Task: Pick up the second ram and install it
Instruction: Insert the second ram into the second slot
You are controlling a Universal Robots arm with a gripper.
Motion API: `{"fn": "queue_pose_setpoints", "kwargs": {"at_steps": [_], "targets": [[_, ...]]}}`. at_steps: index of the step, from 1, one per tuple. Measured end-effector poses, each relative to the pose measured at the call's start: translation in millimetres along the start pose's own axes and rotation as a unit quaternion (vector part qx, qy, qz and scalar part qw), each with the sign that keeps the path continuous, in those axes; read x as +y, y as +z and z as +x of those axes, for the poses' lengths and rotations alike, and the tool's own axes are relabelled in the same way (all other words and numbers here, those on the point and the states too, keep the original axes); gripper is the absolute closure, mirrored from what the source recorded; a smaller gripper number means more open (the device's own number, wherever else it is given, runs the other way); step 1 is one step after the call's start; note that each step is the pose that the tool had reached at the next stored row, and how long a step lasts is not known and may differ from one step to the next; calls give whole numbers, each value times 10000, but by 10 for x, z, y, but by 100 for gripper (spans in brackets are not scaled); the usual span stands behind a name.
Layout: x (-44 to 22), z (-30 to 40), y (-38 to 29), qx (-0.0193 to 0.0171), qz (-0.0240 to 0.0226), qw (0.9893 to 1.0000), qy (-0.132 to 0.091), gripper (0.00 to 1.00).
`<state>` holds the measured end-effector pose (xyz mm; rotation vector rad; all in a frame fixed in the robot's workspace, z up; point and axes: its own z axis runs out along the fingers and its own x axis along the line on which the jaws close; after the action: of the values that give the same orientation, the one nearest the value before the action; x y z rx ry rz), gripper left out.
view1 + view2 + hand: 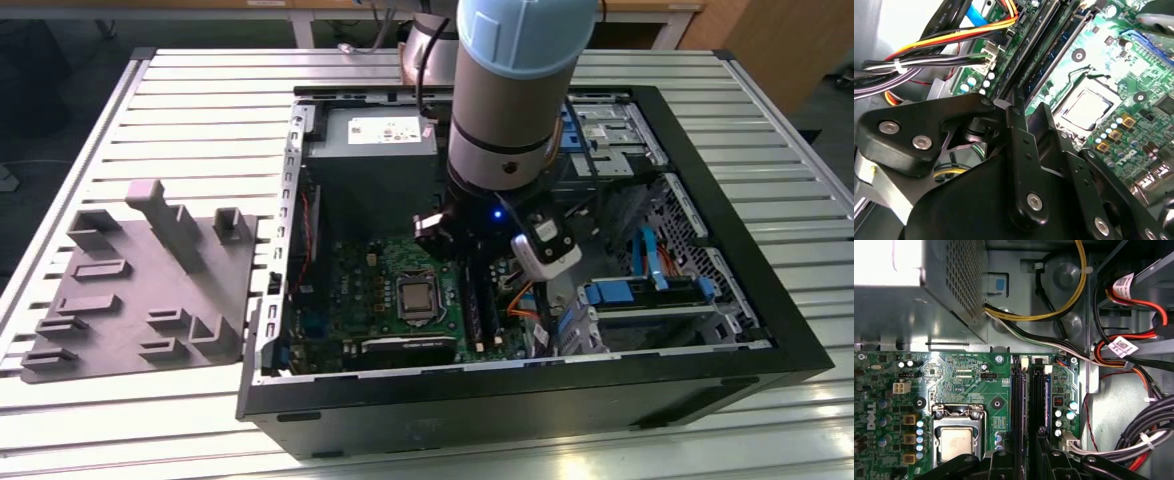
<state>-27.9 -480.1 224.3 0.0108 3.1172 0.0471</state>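
My gripper [463, 257] reaches down into the open computer case, over the long black memory slots [1017, 400] of the green motherboard [380, 275]. In the second wrist view its two black fingers [1017, 112] stand close together. The second ram [1056, 50], a thin dark blue-green board, runs out from between them along a slot beside the processor socket [1086, 105]. The gripper [1030, 106] looks shut on that board's near end. In the first wrist view the gripper [1027, 457] straddles the slots. How deep the board sits in the slot is hidden.
A grey foam holder [134, 280] lies on the slatted table at the exterior view's left. Inside the case are the power supply [367, 140], bundles of coloured cables [1134, 365] beside the slots, and blue drive brackets [627, 292] at the exterior view's right.
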Motion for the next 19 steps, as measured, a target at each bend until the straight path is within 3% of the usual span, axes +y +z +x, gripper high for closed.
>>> {"fn": "queue_pose_setpoints", "kwargs": {"at_steps": [8,18,19], "targets": [[4,-3,-145,1,8,10000,-1,69],[4,-3,-149,0,7,10000,0,70],[4,-3,-149,0,7,10000,0,76]]}}
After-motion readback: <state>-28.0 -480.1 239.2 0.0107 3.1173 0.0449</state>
